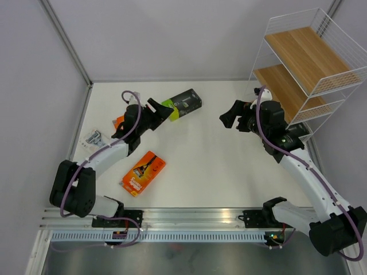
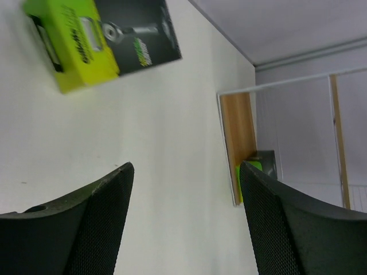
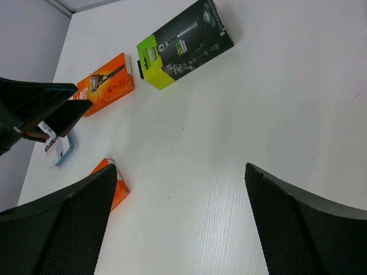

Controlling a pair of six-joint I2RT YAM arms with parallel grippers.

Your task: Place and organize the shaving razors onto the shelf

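Left wrist view: left gripper (image 2: 186,172) jaws well apart, gripping nothing. Just beyond fingertips, one black-and-lime razor pack (image 2: 109,40) flat on table (image 2: 172,114), probably staged within right arm's reach. Opposite, right gripper (image 1: 231,117) spread wide, empty. Behind left gripper: orange pack (image 1: 118,122) by wrist, second orange pack (image 1: 143,172) nearer the front, one white-and-blue pack (image 1: 94,138). Far ahead, shelf (image 2: 235,132); second black-and-lime pack (image 2: 262,161) apparently on low board. Five packs total.
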